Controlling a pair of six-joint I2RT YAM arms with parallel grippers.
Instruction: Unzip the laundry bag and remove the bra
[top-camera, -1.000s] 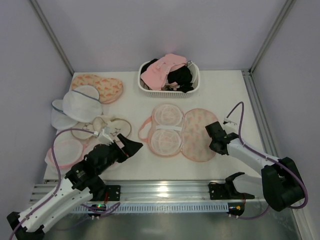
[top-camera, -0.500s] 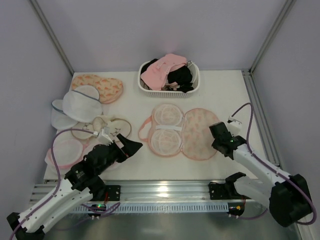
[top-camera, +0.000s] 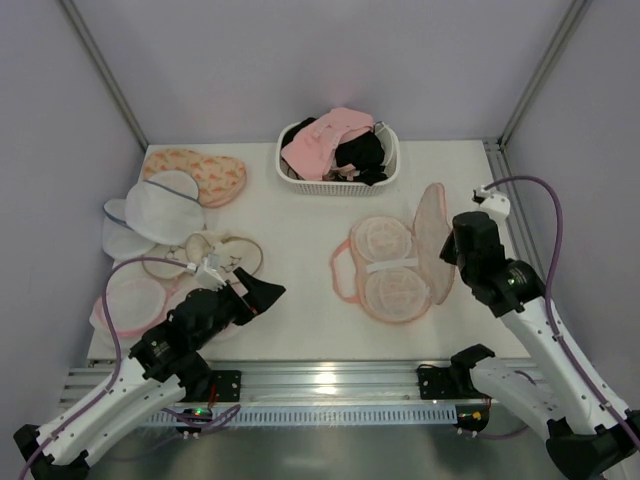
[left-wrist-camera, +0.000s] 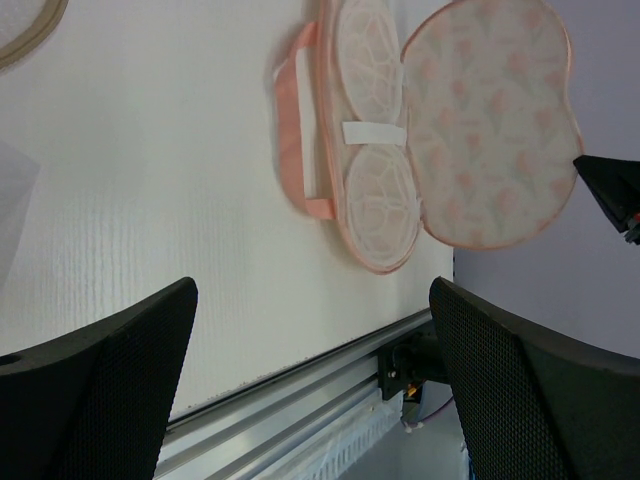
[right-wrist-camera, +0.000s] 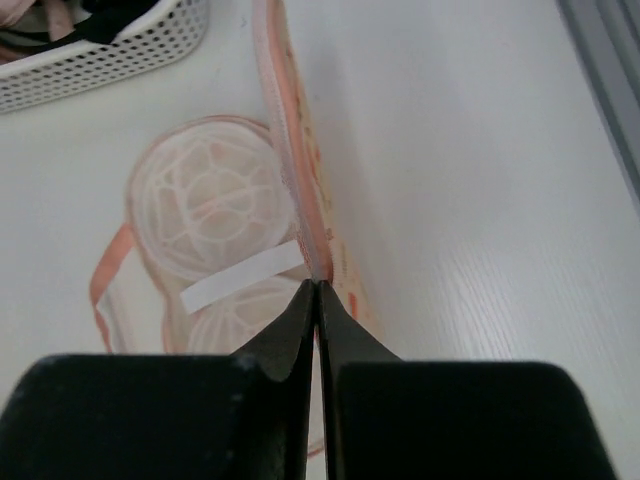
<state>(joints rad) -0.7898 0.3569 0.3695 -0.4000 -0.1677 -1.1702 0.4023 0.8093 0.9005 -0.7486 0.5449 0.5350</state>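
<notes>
Right gripper (right-wrist-camera: 318, 292) pinches laundry bag (top-camera: 390, 278) flap, holding it upright to expose inside; left gripper (left-wrist-camera: 312, 292) spread wide, idle.

The near end of the bag (right-wrist-camera: 210, 215) hides behind the right fingers (right-wrist-camera: 290, 340); the basket (right-wrist-camera: 100, 55) is cut off; the bra, perhaps under the mesh, cannot be made out.

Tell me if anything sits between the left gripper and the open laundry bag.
Nothing visible does: only bare table lies between the open left gripper and the laundry bag. The right gripper pinches the bag's lid, holding it raised on the right side. Inside the bag, a white strap crosses the two round cups.
</notes>
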